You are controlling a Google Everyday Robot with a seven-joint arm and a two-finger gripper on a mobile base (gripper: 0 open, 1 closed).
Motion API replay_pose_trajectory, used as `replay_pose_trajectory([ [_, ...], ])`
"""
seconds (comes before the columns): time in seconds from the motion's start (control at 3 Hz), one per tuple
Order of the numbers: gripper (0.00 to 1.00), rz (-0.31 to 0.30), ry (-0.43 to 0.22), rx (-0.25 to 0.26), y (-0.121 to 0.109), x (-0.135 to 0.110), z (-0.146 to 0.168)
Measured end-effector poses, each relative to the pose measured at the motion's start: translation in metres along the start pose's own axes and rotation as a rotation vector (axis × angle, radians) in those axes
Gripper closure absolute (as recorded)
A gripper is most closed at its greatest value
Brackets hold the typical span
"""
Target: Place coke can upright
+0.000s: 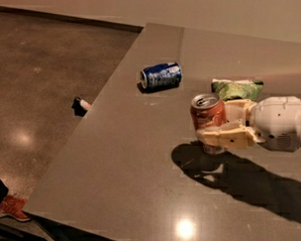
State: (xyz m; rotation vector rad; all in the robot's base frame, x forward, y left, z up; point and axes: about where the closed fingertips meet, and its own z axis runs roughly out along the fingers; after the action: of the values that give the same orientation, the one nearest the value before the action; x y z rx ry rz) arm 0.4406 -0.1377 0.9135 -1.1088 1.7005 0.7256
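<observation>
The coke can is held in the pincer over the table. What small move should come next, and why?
Probably lower the pincer straight down until the coke can meets the table. The can is clamped nearly upright, silver top up, and its shadow spreads just below it, so it seems to hang slightly above the surface.
</observation>
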Motion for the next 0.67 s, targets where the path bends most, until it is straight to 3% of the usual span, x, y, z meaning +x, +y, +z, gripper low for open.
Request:
replay_pose_trajectory([
  [0.67,1.00,0.048,-0.117,0.070,-0.0114,0.0089,0.0023],
])
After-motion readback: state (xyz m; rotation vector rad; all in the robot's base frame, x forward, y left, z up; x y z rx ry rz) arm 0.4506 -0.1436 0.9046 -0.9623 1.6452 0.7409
